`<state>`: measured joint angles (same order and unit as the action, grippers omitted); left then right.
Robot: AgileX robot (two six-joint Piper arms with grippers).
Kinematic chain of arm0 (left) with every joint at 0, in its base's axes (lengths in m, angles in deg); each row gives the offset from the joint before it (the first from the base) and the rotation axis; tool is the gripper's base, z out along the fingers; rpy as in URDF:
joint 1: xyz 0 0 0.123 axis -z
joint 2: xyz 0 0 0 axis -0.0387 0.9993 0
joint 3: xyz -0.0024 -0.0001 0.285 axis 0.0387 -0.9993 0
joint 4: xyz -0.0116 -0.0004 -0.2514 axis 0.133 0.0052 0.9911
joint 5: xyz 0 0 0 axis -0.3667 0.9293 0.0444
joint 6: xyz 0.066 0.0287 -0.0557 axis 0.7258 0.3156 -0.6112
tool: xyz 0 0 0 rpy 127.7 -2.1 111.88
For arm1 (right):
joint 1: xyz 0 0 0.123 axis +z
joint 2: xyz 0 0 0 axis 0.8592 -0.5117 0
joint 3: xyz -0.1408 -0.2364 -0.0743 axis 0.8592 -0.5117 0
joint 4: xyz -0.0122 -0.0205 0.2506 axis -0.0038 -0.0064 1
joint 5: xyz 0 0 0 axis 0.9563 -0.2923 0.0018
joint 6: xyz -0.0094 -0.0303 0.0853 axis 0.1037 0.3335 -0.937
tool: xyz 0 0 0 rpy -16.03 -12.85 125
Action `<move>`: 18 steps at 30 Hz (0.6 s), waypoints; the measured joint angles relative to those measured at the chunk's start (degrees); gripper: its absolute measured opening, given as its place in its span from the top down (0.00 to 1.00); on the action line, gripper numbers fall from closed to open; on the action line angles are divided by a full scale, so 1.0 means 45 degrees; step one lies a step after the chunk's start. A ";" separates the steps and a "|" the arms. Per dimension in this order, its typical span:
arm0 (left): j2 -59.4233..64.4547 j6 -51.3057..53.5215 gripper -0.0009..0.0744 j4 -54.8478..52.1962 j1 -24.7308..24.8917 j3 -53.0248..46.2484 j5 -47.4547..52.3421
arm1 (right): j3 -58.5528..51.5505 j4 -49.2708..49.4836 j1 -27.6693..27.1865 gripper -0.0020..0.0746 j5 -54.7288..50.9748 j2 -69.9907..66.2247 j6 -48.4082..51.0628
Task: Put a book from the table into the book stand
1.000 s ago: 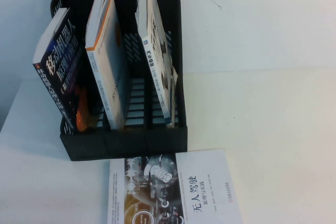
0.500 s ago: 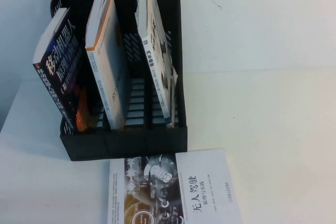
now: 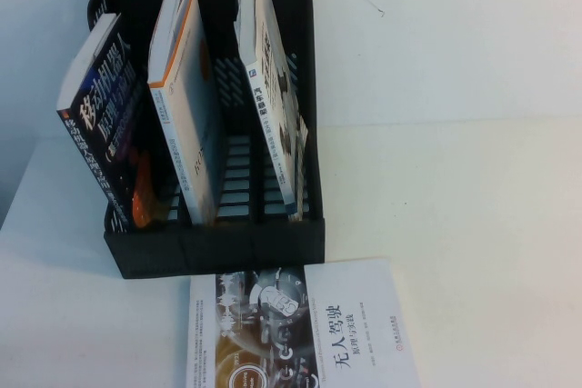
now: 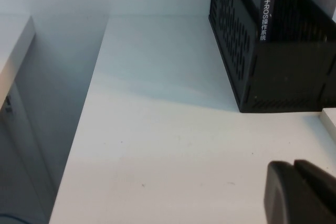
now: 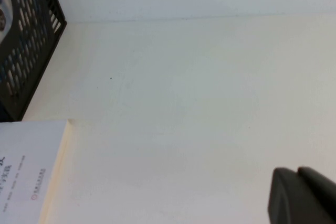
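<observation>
The black book stand (image 3: 218, 247) sits at the back left of the white table (image 3: 473, 224). The book (image 3: 275, 106), thin and pale with a grey drawing, stands leaning in the stand's right slot. Neither gripper shows in the high view. In the left wrist view, my left gripper (image 4: 295, 169) is shut and empty above bare table, near the stand's outer wall (image 4: 273, 77). My right gripper (image 5: 297, 174) is also shut and holds nothing. It hovers over bare table, to the right of the stand (image 5: 26, 51).
A thick black book (image 3: 105, 134) leans in the left slot and a white book with an orange band (image 3: 186, 106) in the middle slot. A white book with a dark photo collage (image 3: 355, 324) lies flat before the stand. The table's left edge (image 4: 79, 129) drops off.
</observation>
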<state>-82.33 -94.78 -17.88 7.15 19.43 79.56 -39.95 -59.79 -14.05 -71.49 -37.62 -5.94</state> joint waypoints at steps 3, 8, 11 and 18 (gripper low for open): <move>0.0000 0.0007 0.99 -0.0022 0.0000 0.0000 0.0000 | 0.0000 0.0000 0.0000 0.96 0.0000 0.0000 0.0000; 0.0000 0.0029 0.99 -0.0022 0.0000 0.0000 0.0000 | 0.0000 0.0000 0.0000 0.96 0.0000 0.0000 0.0000; 0.0000 0.0029 0.99 -0.0048 0.0000 0.0000 0.0000 | 0.0000 0.0000 0.0000 0.96 0.0000 0.0000 0.0000; 0.0000 0.0029 0.99 -0.0048 0.0000 0.0000 0.0000 | -0.0094 -0.0098 0.0000 0.96 0.0056 0.0062 0.0000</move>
<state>-82.33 -94.65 -18.09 7.15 19.43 79.56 -40.38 -60.23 -14.05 -71.24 -37.34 -5.94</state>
